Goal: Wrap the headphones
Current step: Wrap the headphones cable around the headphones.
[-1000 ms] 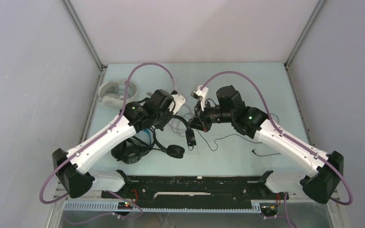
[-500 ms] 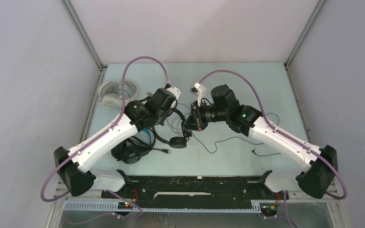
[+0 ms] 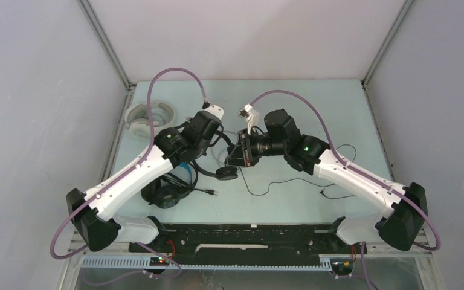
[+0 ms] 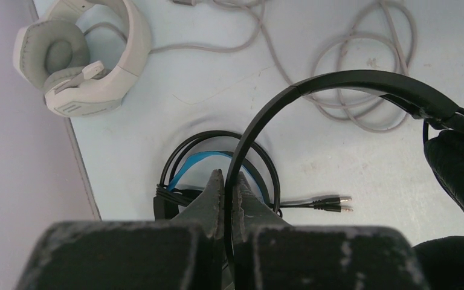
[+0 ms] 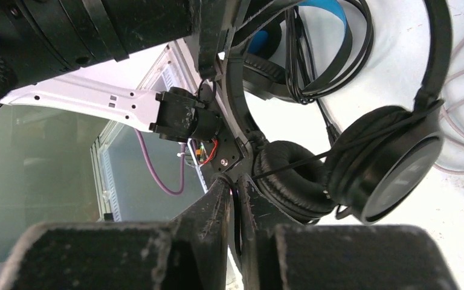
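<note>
Left end effector [image 4: 225,181] is clamped shut on the thin headband of the small black headphones [image 4: 350,83], its two fingers pressed together around the band where it curves down towards the wrist. Out at the far left corner of the bench [image 3: 314,115], close to the wall, the white headphones [image 4: 84,60] lie flat with their padded cups facing up. Their grey cable [image 4: 359,125] trails rightward across the surface in loose loops that pass under the raised black headband. Directly below the left fingers lie the black headphones with the blue headband [image 4: 199,166], with a black cord coiled around them and two jack plugs pointing right. In the middle, the two round ear cups of the small black headphones hang between the arms, one beside the other; whether they touch the bench cannot be told. Right end effector [image 5: 234,192] points at those cups from the right. Its jaws are almost together with only a narrow slit between them, and it cannot be told whether they grip anything. A thin black cord [image 3: 290,176] snakes over the bench further right.
</note>
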`<state>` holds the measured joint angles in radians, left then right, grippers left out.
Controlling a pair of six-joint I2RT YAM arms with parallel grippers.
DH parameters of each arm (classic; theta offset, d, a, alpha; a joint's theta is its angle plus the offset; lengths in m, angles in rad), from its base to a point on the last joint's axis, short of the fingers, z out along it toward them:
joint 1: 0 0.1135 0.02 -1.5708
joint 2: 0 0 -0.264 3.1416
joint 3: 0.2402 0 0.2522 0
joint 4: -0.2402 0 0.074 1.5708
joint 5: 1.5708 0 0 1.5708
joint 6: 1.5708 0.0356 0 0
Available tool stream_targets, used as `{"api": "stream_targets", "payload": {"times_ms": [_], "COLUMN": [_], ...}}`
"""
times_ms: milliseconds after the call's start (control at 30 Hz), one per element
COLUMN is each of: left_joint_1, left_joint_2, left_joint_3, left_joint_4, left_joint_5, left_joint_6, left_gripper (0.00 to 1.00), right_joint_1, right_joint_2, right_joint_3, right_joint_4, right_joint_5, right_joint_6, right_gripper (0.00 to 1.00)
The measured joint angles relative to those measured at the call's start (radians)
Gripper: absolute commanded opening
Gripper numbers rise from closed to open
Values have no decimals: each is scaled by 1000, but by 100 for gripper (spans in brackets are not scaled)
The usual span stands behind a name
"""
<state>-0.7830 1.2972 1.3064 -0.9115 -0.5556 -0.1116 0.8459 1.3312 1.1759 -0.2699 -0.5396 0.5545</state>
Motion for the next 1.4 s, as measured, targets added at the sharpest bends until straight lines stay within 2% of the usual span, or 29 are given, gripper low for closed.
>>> {"api": "stream_targets", "payload": {"times_ms": [167,467,800,1167,1400], "left_joint_1": [21,64,80,132,145], "left_joint_2": [-12,-47,-92,-163,-178], "left_joint_3": [0,0,0,-1,-1], "left_joint_4": [19,98,167,218,222], "left_joint_5": [-22,-78,-83,-9,54], "left_joint_6": [-37,-134,-203,-257,-282], "left_gripper": [0,0,0,0,0], "right_joint_1": [16,87,148,212,246], "right_joint_2": [9,14,10,-76,-163], "right_joint_3": [3,9,-6,-188,-348], "right_joint_4": [5,29,65,261,438], "right_joint_5": [27,72,279,412,451], "right_joint_6": [7,26,-41,-193,-323], "right_gripper": [10,19,16,22,32]}}
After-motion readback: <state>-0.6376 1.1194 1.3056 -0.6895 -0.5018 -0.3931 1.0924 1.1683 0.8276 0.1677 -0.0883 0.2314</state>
